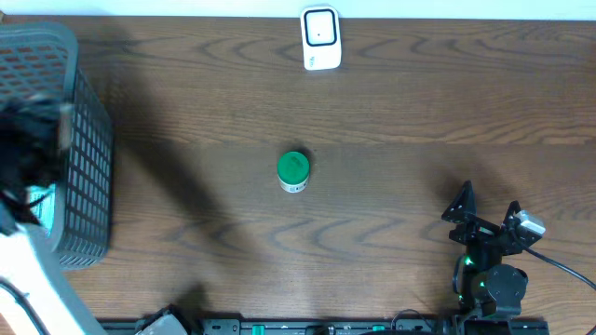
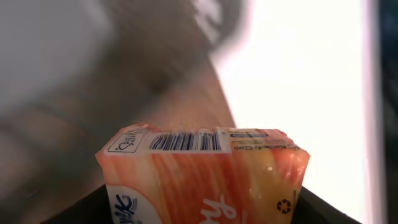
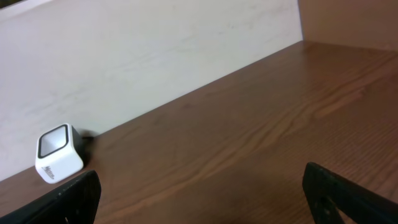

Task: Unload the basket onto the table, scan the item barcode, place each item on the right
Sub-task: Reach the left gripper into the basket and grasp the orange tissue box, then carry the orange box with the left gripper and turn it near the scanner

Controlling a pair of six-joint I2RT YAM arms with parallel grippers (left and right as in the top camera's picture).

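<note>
Your left gripper [image 1: 33,140] pinches the carton [image 2: 205,177], far from the scanner [image 1: 321,39]; your right gripper [image 1: 487,207] is spread. Swing fast and you may drop it.

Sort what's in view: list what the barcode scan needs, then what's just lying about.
For the job:
- orange carton, with its barcode facing the left wrist camera
- white scanner at the table's far edge

Lying about:
- green-capped container, mid-table
- grey basket, at the left
</note>
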